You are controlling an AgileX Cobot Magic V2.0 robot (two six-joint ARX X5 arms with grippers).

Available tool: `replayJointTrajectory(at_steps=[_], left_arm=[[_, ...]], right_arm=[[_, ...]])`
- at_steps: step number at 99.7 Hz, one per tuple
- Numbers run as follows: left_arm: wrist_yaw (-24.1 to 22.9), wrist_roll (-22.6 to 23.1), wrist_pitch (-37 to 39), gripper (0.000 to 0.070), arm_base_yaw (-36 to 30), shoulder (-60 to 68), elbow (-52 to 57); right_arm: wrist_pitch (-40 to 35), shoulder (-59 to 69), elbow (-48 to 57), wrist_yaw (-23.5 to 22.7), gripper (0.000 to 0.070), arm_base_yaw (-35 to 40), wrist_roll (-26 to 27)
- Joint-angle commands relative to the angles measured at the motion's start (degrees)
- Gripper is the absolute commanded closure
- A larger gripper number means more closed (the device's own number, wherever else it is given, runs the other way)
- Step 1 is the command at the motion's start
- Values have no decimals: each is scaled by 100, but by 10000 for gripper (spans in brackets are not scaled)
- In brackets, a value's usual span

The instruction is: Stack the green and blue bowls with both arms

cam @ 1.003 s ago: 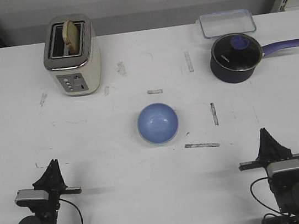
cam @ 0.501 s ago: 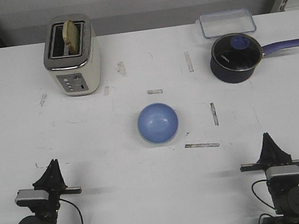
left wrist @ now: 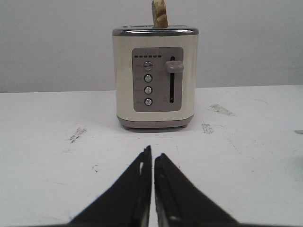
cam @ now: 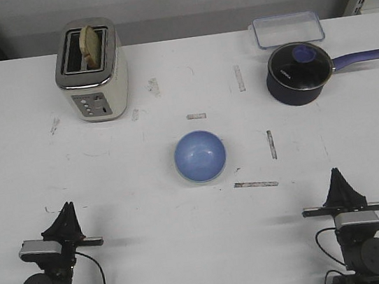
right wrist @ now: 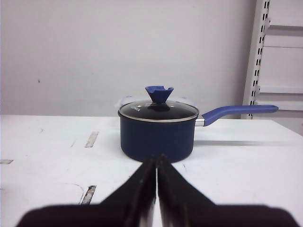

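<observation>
The blue bowl [cam: 200, 156] sits upright near the middle of the white table [cam: 24, 172], and a thin pale green edge shows along its lower rim, so it appears to rest inside the green bowl [cam: 196, 181], though the front view shows too little of that edge to be sure. Strips of worn tape mark the tabletop around it: one just behind the bowl, one to its right, and one lying in front and to the right.

Far back on the left stands a cream toaster [cam: 90, 71] with a slice of bread [cam: 92, 45] sticking up from one slot. Far back on the right is a dark blue saucepan [cam: 298, 73] with a glass lid, its handle pointing right, and a clear plastic container [cam: 287, 28] just behind it. All of these stand well apart from the bowl, and nothing lies between the bowl and either arm.

The left gripper [cam: 66, 217] rests at the near left edge of the table, pointing toward the toaster; in the left wrist view its fingers [left wrist: 132, 189] are drawn together with only a sliver of gap, holding nothing. The right gripper [cam: 339, 184] rests at the near right edge, pointing toward the saucepan, its fingers [right wrist: 137, 187] pressed together and empty. Both are well apart from the bowl.
</observation>
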Motion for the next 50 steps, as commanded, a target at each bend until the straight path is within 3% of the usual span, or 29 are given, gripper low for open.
replayJointTrajectory(at_steps=[1,50], left_arm=[[-11,31,66,698,7,-11,-125],[-13,31,66,698,7,-11,-125]], right_arm=[[48,-2,-9,0,700,22,149],[44,-2,-9,-256,700,22,299]])
